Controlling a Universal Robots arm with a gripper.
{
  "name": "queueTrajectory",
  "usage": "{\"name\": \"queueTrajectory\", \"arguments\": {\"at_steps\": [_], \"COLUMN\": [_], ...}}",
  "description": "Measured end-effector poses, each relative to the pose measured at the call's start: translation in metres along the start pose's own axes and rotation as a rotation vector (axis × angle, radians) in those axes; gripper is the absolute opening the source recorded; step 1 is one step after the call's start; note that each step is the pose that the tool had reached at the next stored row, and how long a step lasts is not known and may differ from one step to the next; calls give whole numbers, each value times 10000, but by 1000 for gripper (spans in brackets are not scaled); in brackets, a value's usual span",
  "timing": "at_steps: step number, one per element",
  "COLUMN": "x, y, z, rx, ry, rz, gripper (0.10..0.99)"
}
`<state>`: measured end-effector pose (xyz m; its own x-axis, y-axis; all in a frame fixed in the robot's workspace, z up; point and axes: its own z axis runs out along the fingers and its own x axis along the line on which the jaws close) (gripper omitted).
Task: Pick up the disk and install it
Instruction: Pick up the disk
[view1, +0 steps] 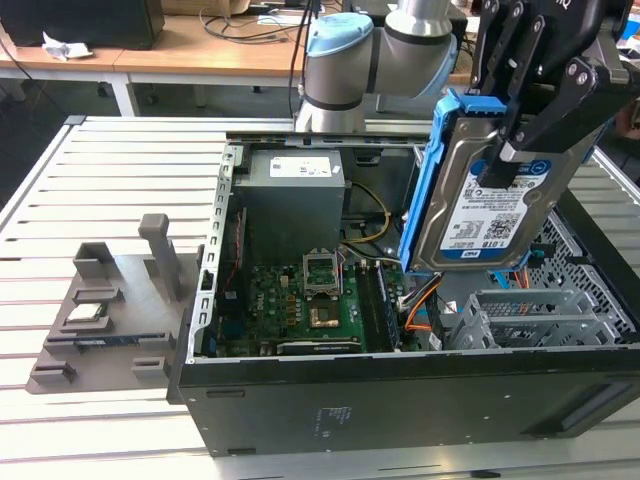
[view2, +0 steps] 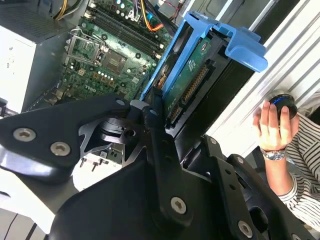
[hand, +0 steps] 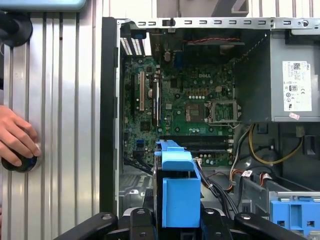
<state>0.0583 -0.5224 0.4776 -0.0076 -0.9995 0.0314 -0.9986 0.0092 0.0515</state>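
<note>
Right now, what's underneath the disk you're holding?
In the exterior view, the disk hangs over the open case, above orange cables and the grey drive cage. In the first wrist view, its blue bracket covers whatever lies directly below.

The disk (view1: 490, 215) is hanging over the case (view1: 400, 400) on the tabletop (view1: 100, 160); a tray (view1: 105, 305) is lying at the exterior view's left.

A pale slatted metal table (view1: 110, 170) spans the foreground; beyond its far edge stands a wooden desk (view1: 200, 58) strewn with cables (view1: 245, 20).
</note>
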Motion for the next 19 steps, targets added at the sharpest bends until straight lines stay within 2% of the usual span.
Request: {"name": "queueTrajectory", "arguments": {"at_steps": [6,13,16,19], "x": [-2,-6,-7,15], "y": [-154,-417,-450,-453], "z": [32,78,112,126], "rx": [-27,-75,-84,-86], "ry": [0,3,2,9], "rz": [-1,-2,-2,0], "gripper": [361,361,361,361]}}
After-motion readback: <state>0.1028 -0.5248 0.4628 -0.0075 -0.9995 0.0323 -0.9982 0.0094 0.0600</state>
